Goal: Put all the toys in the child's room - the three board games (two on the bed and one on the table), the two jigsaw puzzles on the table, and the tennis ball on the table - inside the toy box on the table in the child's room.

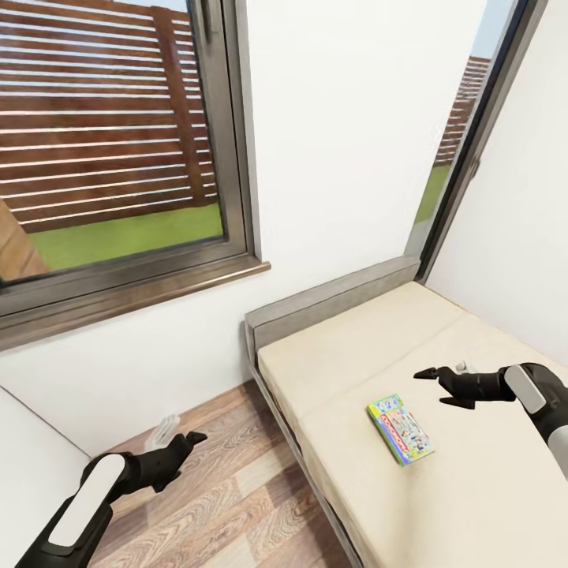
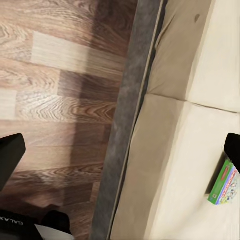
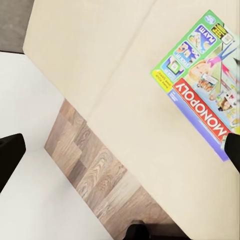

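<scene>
A Monopoly board game (image 1: 401, 430) lies flat on the cream mattress of the bed (image 1: 473, 489), its colourful lid facing up, set a little askew to the mattress edge. It sits near the bed's floor-side edge, with bare mattress all around it.

The right jaws (image 1: 436, 386) hang above the mattress, just to the right of the game box and apart from it. The two dark fingers are spread with a clear gap between them, and nothing is held. In the right wrist view the board game (image 3: 202, 82) lies ahead of the jaws and toward one fingertip, its MONOPOLY lettering readable; past the bed edge a strip of wooden floor (image 3: 95, 175) and a white surface appear.

The left jaws (image 1: 183, 450) are out over the wooden floor (image 1: 229, 505), well apart from the bed and from the game. In the left wrist view the two fingertips sit at opposite edges of the frame, so these jaws are spread wide and empty. Ahead of them run the grey bed frame (image 2: 127, 125) and the mattress seam; the board game (image 2: 225, 182) peeks in close by one fingertip, its green side and part of its colourful lid visible.

Behind the bed stand a white wall and a large window (image 1: 118, 134) showing a slatted wooden fence and grass
</scene>
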You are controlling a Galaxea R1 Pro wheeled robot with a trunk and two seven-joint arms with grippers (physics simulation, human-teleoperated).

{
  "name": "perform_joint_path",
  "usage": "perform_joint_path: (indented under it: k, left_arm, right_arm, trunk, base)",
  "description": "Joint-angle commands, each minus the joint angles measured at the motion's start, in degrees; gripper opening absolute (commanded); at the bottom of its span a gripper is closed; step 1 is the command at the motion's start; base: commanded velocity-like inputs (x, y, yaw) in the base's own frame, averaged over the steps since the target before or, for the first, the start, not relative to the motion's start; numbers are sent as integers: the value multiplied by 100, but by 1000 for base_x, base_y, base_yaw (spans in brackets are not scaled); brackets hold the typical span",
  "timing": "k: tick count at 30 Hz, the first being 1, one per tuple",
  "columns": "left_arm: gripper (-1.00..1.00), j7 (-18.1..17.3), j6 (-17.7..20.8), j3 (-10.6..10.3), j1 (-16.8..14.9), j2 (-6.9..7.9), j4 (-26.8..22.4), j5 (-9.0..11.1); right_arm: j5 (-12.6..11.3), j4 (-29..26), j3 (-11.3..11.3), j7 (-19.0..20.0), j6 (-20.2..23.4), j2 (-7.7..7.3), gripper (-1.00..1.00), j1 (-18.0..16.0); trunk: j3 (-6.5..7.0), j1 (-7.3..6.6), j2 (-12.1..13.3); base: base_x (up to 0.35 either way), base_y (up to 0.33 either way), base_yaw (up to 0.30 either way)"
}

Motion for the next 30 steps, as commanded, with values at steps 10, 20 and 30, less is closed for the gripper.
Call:
perform_joint_path:
  k: [10, 20, 30]
  left_arm:
    - [100, -101, -8, -5, -4, 8, -8, 63]
    - [100, -130, -8, -11, -4, 8, -8, 62]
    - [100, -134, -8, -12, -4, 3, -8, 62]
  right_arm:
    - [184, 26, -6, 4, 16, 12, 100, -18]
    - [204, 31, -32, -131, 16, 9, 100, -21]
    - [198, 31, -54, -525, -267, 15, 100, -21]
  trunk:
    - [-186, 220, -406]
    - [-365, 440, -807]
    - [-545, 660, -1208]
  base:
    - [0, 0, 0]
    - [0, 0, 0]
    - [0, 0, 0]
